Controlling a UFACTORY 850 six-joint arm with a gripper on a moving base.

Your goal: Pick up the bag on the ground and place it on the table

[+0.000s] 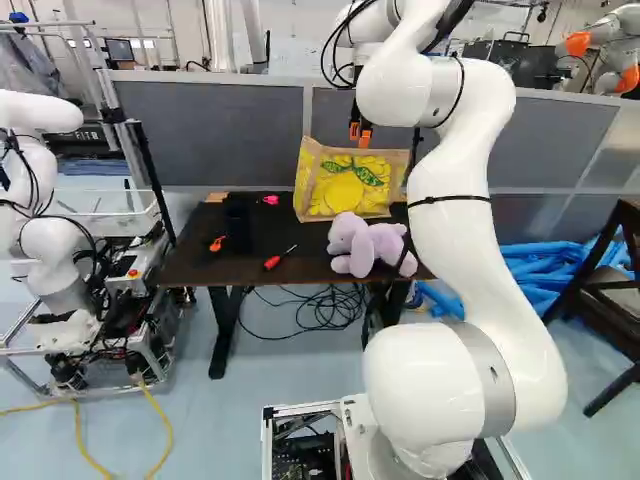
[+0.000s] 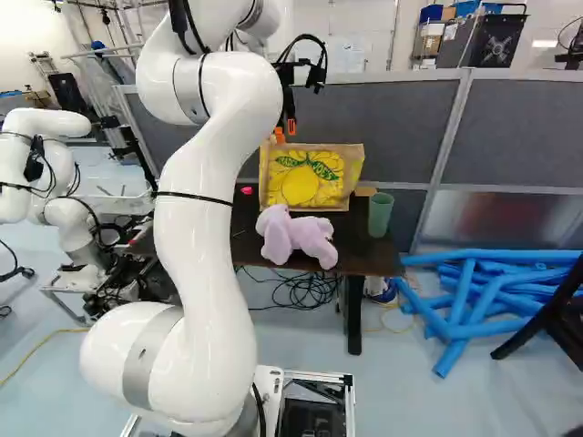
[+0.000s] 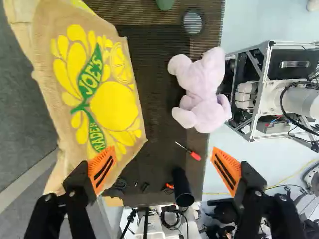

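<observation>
My gripper (image 3: 164,168), fingers wide apart, has the bag (image 3: 113,105) toward one finger's side, upright on the table (image 1: 195,262), so I'd lift clear without snagging it.

White arm (image 1: 470,220) up from lowest joint (image 1: 430,450), large lower joint (image 1: 435,385) bulging just above it. Long link upright with slight curve, black tie (image 1: 450,200) around it. Upper joint (image 1: 405,92) bent, forearm partly out of base views. Black gripper (image 1: 360,134) ahead of arm, fingers pointing down. Wrist view: gripper (image 3: 163,168) fingers spread wide, orange pads (image 3: 227,171) facing each other, well apart.
</observation>
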